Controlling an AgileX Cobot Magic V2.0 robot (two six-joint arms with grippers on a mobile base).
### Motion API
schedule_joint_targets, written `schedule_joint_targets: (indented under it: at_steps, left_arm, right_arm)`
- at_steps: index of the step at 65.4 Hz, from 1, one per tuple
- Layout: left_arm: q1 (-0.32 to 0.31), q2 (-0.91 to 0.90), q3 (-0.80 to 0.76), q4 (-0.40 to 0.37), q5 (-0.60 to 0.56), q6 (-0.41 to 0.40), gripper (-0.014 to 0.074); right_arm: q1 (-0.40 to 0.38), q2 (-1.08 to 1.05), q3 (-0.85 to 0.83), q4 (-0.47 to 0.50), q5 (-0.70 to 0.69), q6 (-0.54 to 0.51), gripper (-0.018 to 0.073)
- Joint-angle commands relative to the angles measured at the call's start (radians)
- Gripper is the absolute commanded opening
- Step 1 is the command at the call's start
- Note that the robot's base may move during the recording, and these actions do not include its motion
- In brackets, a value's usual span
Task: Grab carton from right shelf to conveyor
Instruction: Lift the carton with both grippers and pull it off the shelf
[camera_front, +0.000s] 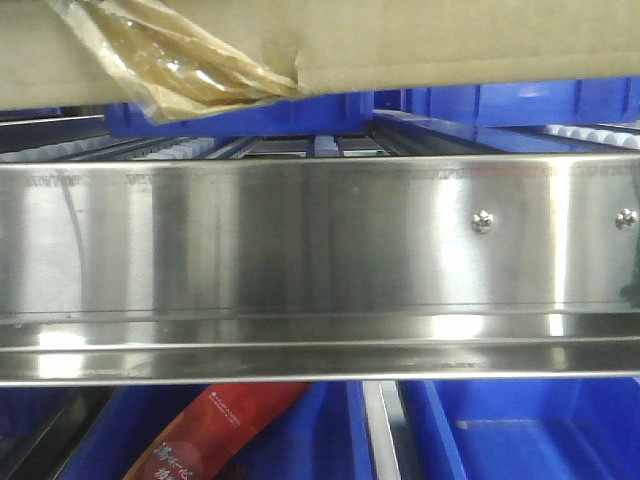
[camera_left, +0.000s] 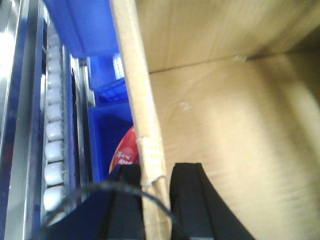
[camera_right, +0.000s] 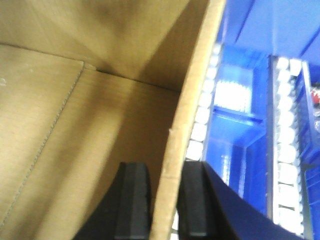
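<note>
Now pinching walls of brown corrugated cardboard carton (camera_front: 450, 40), twelve o'clock of shiny steel shelf rail (camera_front: 300, 240), with left gripper (camera_left: 156, 172) and right gripper (camera_right: 164, 170).

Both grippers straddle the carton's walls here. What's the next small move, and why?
Probably draw the carton straight back off the right shelf, kept level. The left gripper and right gripper each appear to pinch a side wall, and the front view shows the carton's underside above the shelf's steel rail.
</note>
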Motion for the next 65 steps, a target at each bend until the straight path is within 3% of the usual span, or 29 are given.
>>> schedule_joint_targets:
  at_steps: [1, 39, 65]
  left_arm:
    - [-0.017, -0.019, -0.006, -0.048, -0.051, -0.001, -0.0019]
    - [-0.017, -0.019, -0.006, -0.045, -0.051, -0.001, -0.0019]
    - [-0.017, -0.019, -0.006, -0.043, -0.051, -0.001, -0.0019]
  right_arm:
    - [-0.001, -0.005, 0.004, 0.004, -0.058, -0.004, -0.0059]
    - [-0.001, -0.004, 0.004, 0.004, -0.059, -0.004, -0.0059]
    - [-0.001, -0.004, 0.004, 0.004, -0.171, -0.004, -0.0059]
